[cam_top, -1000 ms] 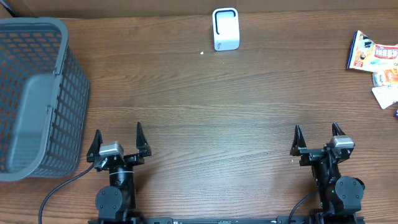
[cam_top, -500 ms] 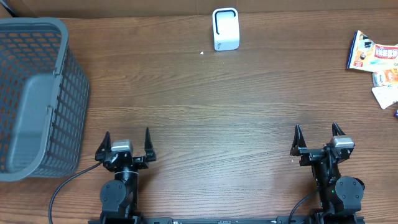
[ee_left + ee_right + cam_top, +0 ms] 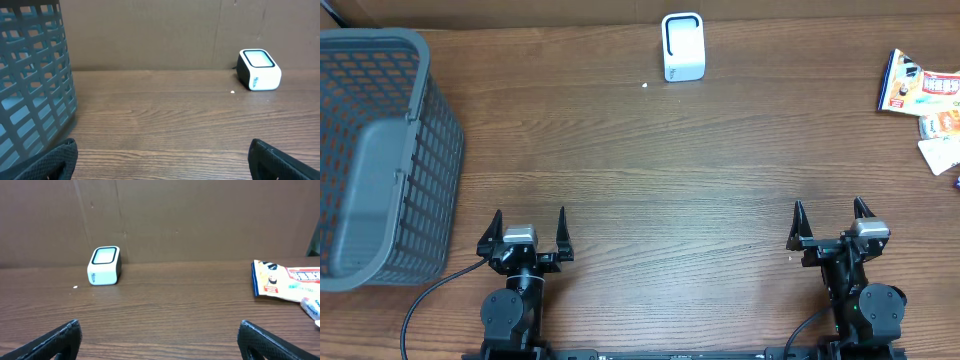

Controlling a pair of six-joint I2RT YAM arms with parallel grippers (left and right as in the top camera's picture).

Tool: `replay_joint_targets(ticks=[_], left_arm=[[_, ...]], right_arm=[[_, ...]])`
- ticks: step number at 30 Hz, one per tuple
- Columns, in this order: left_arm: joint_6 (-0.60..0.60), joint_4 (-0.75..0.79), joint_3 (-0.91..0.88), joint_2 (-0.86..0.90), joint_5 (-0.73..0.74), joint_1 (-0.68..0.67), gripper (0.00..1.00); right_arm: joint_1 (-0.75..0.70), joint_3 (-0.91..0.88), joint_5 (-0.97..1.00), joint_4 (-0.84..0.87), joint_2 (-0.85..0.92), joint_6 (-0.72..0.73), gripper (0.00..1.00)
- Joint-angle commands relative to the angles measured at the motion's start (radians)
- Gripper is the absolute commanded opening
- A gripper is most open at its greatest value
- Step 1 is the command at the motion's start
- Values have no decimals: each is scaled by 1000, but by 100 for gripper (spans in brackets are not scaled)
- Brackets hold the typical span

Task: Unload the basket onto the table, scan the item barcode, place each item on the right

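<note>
A white barcode scanner [image 3: 682, 46] with a pale, dark-rimmed window stands at the far middle of the wooden table; it also shows in the left wrist view [image 3: 258, 69] and the right wrist view [image 3: 104, 265]. Snack packets [image 3: 920, 92] lie at the far right edge, one of them a blue-and-white packet [image 3: 285, 278]. My left gripper [image 3: 530, 226] rests open at the near left, nothing between its fingers [image 3: 57, 160]. At the near right my right gripper [image 3: 831, 221] is open and empty too. Both are far from the packets and scanner.
A large grey mesh basket [image 3: 380, 150] fills the left side of the table, close to the left arm; its wall [image 3: 30, 85] rises at the left of the left wrist view. A brown cardboard wall [image 3: 200, 220] backs the table.
My left gripper has turned and shifted a little to the right, now pointing straight ahead. The right arm has not moved.
</note>
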Motion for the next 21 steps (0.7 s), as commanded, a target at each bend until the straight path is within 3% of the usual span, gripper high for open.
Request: replay_joint_targets(ticks=[1,21], left_arm=[[-58,-2,-5,-11,-16,-4,100],[-51,-2,-5,-11,-21,20,100]], right_arm=[[-5,-11,0,6,-12,-4,100],[-5,-11,0,6,-12,-5,100]])
